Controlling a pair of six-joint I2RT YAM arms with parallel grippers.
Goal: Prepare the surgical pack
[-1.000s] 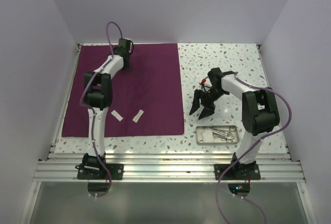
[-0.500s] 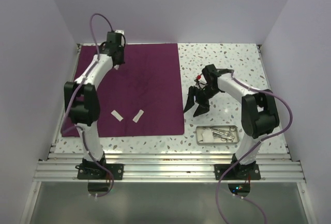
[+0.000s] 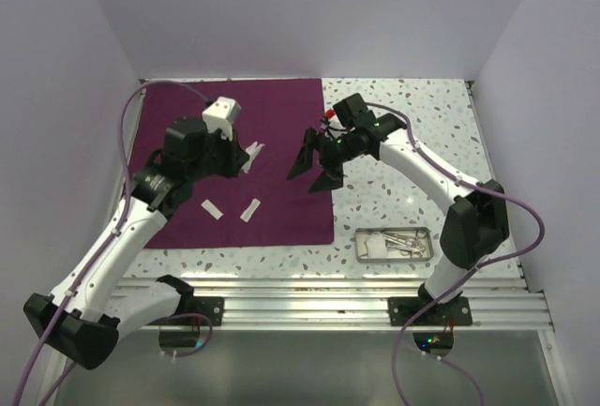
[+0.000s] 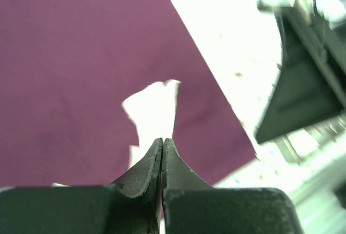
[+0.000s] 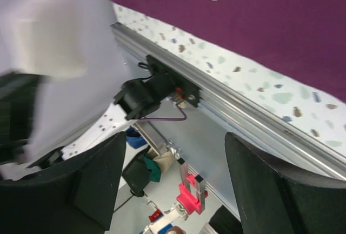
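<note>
The plum-purple cloth (image 3: 187, 157) lies flat on the left of the table. My left gripper (image 3: 246, 155) hovers over its middle, shut on a small white gauze pad (image 3: 254, 154). The left wrist view shows the pad (image 4: 154, 109) pinched between the closed fingertips (image 4: 170, 158). Two more gauze pads (image 3: 213, 210) (image 3: 250, 210) lie on the cloth's near part. My right gripper (image 3: 314, 167) is open and empty above the cloth's right edge, close to the left gripper. The steel tray (image 3: 427, 233) at the near right holds silver instruments (image 3: 405, 241) and a gauze pad (image 3: 374, 248).
White walls enclose the table on three sides. A metal rail (image 3: 300, 284) runs along the near edge and also shows in the right wrist view (image 5: 259, 120). Speckled tabletop (image 3: 403, 115) lies right of the cloth. The left arm (image 3: 112, 256) crosses the cloth's near left corner.
My left gripper swung from the cloth's far left corner to its middle, carrying a gauze pad. My right gripper moved left and away, from the speckled table to the cloth's right edge.
</note>
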